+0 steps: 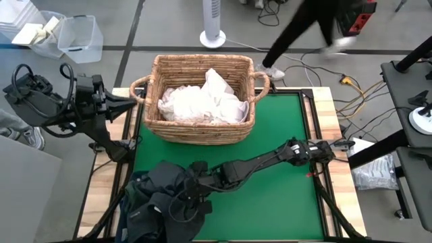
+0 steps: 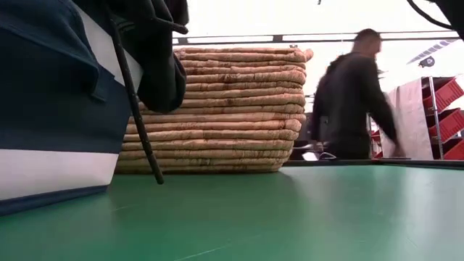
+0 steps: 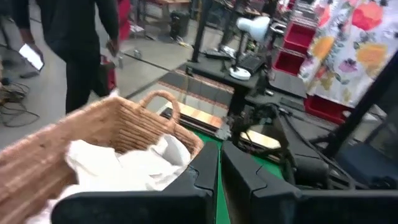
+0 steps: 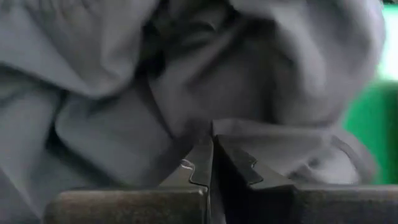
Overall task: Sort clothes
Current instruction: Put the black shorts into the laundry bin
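**Grey cloth at right gripper (image 1: 194,185): soft, light, take by a fold**

Found dark clothes (image 1: 165,196) heaped in and over navy bin (image 1: 129,214) at near-left corner of green mat (image 1: 283,148). Found white clothes (image 1: 202,101) piled loose inside wicker basket (image 1: 202,62) at far side, well apart from dark heap.

Saw right arm stretched across mat, gripper down on top of dark heap w/ fingers brought fully together. In wrist view, showed tips meeting right against a grey fold; couldn't tell whether any cloth was actually pinched between them.

Noted left gripper (image 1: 132,101) moving high over table's left edge, just beside basket handle, closed on nothing.

Handling, as judged:
- Looked limp and light, no stiffness; prob. draped and trailed when lifted.
- Not fragile, not slippery, but thin, so a shallow nip likely slid out.
- Best hold: a raised ridge or bunched fold near top of heap, taken deep betw. fingers, not a flat stretch.
- Risked dragging a second garment along, since pieces lay tangled; also snagging on bin edge.
- Needed a high lift to clear hanging tails.
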Robot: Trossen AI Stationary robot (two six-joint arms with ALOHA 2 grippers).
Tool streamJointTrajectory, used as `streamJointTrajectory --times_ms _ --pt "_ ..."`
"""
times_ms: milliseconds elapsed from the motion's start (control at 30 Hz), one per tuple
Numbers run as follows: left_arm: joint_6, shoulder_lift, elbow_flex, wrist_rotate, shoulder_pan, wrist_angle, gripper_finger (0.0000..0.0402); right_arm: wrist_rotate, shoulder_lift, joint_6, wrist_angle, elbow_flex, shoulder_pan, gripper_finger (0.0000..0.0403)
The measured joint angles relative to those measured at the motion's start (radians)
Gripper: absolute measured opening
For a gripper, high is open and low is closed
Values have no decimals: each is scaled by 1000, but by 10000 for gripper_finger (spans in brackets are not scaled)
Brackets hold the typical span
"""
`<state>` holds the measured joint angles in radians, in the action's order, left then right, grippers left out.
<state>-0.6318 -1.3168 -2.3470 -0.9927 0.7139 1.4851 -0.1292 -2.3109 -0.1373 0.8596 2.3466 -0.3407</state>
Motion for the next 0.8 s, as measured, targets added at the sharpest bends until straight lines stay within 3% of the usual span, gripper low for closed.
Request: streamJointTrajectory --times_ms 300,500,800 --pt "-16 -80 3 299 1 54 0 10 -14 44 -244 4 -2 11" --pt "-29 -125 41 459 21 79 0 -99 65 68 -87 8 -18 12" --pt "-81 -175 213 462 40 79 0 -210 255 -36 217 9 -73 12"
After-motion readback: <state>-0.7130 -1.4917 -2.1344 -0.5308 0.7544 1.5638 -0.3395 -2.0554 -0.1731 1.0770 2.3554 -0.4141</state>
